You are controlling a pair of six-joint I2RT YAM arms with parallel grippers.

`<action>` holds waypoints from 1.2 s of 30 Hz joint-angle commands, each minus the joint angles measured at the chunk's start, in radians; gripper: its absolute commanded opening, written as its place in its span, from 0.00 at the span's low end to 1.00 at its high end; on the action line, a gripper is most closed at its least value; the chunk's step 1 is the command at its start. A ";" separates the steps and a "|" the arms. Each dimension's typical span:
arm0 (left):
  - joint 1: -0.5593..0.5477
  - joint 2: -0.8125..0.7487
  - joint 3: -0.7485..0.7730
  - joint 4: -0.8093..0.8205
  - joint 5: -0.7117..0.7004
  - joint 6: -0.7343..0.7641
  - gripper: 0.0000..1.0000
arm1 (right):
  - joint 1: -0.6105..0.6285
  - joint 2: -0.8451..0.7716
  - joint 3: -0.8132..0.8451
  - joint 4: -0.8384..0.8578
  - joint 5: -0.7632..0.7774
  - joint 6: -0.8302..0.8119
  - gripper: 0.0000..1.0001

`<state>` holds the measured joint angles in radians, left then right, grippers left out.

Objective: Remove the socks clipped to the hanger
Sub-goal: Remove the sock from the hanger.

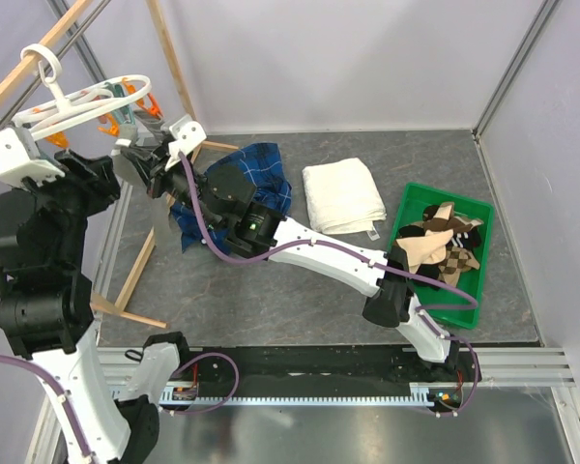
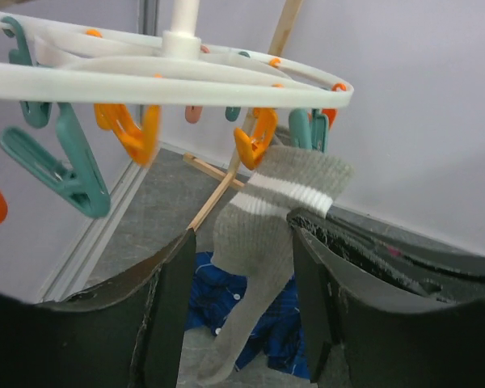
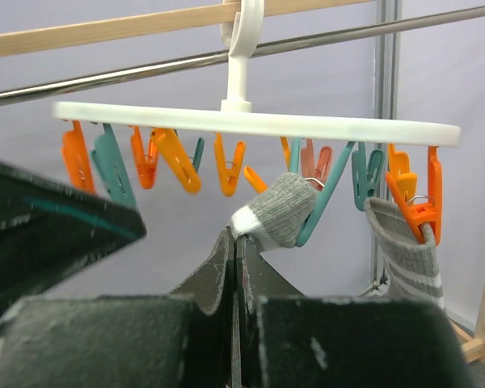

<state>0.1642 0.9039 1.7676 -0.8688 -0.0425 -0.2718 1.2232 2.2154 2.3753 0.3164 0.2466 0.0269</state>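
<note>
Two arms work the hanger (image 1: pixel 77 101) at ten o'clock: the right gripper (image 3: pixel 233 236) clenches a pegged grey sock (image 3: pixel 279 212) by its striped cuff, seemingly to tug it free, while the left gripper (image 2: pixel 241 234) is just short of it with jaws parted, holding nothing.

We see a white hanger (image 3: pixel 250 121) carrying orange pins (image 2: pixel 133 129) and teal pins (image 2: pixel 61 166). The sock (image 2: pixel 267 218) clipped there is grey with white stripes. The shirt (image 1: pixel 266 169) is blue plaid, the towel (image 1: pixel 343 196) white, the bin (image 1: pixel 449 195) green. Its socks (image 1: pixel 443 242) are beige, black and brown-tan argyle. The table (image 1: pixel 271 290) is mottled grey.
</note>
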 commanded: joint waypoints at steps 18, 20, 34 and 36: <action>-0.134 -0.276 -0.557 0.272 -0.033 0.039 0.59 | 0.022 0.009 0.052 0.007 -0.018 0.091 0.00; -0.134 -0.280 -0.597 0.293 -0.052 0.036 0.59 | 0.028 0.013 0.050 0.004 -0.021 0.099 0.00; -0.137 -0.258 -0.695 0.350 -0.194 0.031 0.30 | 0.041 0.001 -0.001 0.001 -0.010 0.110 0.00; -0.137 -0.261 -0.694 0.353 -0.174 0.029 0.15 | 0.041 0.003 0.007 -0.008 -0.006 0.110 0.00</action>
<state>0.0303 0.6453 1.0729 -0.5732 -0.2070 -0.2588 1.2591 2.2238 2.3650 0.2974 0.2420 0.1272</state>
